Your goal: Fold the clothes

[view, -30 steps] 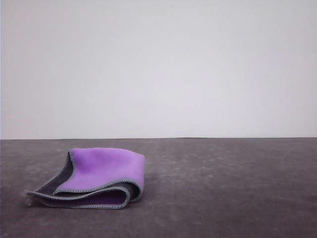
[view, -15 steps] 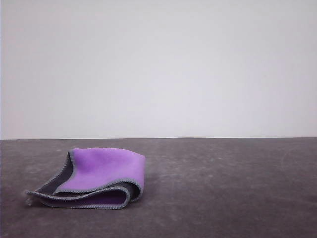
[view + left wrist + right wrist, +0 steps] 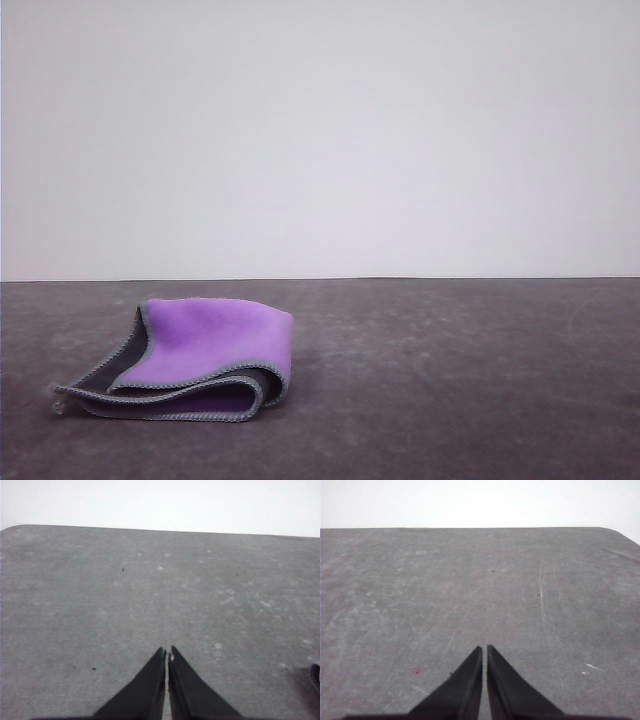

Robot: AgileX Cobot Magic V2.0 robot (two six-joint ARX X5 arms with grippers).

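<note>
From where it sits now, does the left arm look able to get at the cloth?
Probably yes. The cloth lies alone on the table's left side, nothing on or beside it. The left gripper is shut, so it must open first.

The small soft cloth (image 3: 205, 352), bright purple on one side and dark grey on the other, with grey stitched edging, lies folded over on the dark grey surface (image 3: 450, 380), toward its left side and short of its far edge. The purple face is on top. The layers sit loosely, with a rounded fold at the right and open, wavy edges facing the near side. A grey corner points toward the left edge.
</note>
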